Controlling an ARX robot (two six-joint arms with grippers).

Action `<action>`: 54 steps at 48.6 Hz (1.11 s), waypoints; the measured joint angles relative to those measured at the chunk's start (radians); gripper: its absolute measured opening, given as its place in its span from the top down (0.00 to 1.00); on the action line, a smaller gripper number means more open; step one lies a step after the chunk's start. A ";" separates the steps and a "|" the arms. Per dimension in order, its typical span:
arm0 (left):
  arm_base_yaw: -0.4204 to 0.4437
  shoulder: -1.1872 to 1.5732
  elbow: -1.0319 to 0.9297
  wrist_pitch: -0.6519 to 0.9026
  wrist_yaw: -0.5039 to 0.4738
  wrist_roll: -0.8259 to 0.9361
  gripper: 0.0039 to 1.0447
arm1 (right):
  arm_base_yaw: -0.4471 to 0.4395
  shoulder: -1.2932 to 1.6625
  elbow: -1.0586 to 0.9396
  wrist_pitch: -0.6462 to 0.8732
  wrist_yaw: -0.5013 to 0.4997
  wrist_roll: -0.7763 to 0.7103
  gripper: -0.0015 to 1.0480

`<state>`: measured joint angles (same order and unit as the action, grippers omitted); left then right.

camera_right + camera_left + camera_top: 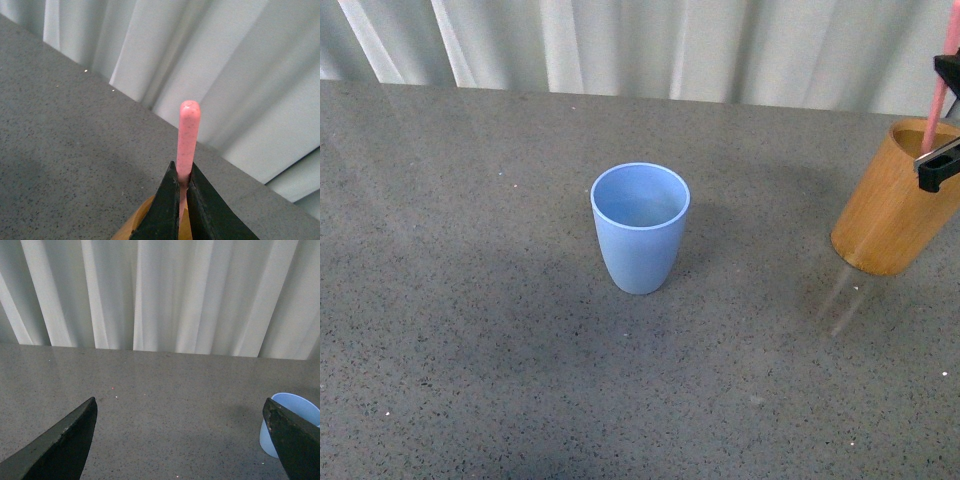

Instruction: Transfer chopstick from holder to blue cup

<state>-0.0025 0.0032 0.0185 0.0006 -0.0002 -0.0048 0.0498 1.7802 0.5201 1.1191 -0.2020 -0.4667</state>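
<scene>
Right end effector clamps speckled pink round-tipped chopstick; holder seemingly tilted.

Soft, even light is seen throughout. In the front view a faint diffuse shadow is spread around the blue cup, and pale streaks are reflected on the table at upper left. The left gripper is rendered dark and blurred at the lower corners.

Grey speckled tabletop; white pleated curtain behind
</scene>
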 joint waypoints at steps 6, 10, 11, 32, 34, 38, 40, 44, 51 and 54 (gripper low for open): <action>0.000 0.000 0.000 0.000 0.000 0.000 0.06 | -0.016 -0.035 -0.035 0.026 0.008 0.037 0.99; 0.000 0.000 0.000 0.000 0.000 0.000 0.06 | -0.023 -0.065 -0.053 0.027 0.012 0.062 0.99; 0.000 0.000 0.000 0.000 0.000 0.000 0.06 | -0.025 -0.079 -0.060 0.032 0.014 0.077 0.99; 0.000 0.000 0.000 0.000 0.000 0.000 0.06 | -0.023 -0.360 -0.082 -0.068 0.095 0.446 0.99; 0.000 0.000 0.000 0.000 0.000 0.000 0.06 | -0.019 -0.396 -0.078 -0.106 0.097 0.507 0.99; 0.000 0.000 0.000 0.000 0.000 0.000 0.06 | -0.004 -0.465 -0.062 -0.191 0.115 0.617 0.99; 0.000 0.000 0.000 0.000 0.000 0.000 0.06 | 0.012 -0.502 -0.049 -0.235 0.126 0.681 0.99; 0.000 0.000 0.000 0.000 0.000 0.000 0.06 | 0.076 -0.558 -0.010 -0.324 0.151 0.778 0.99; 0.000 0.000 0.000 0.000 0.000 0.000 0.06 | 0.219 -0.552 0.050 -0.419 0.192 0.822 0.99; 0.000 0.000 0.000 0.000 0.000 0.000 0.06 | 0.274 -0.509 0.080 -0.439 0.212 0.830 0.99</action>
<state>-0.0025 0.0032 0.0185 0.0006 -0.0002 -0.0048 0.3233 1.2709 0.5999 0.6800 0.0101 0.3634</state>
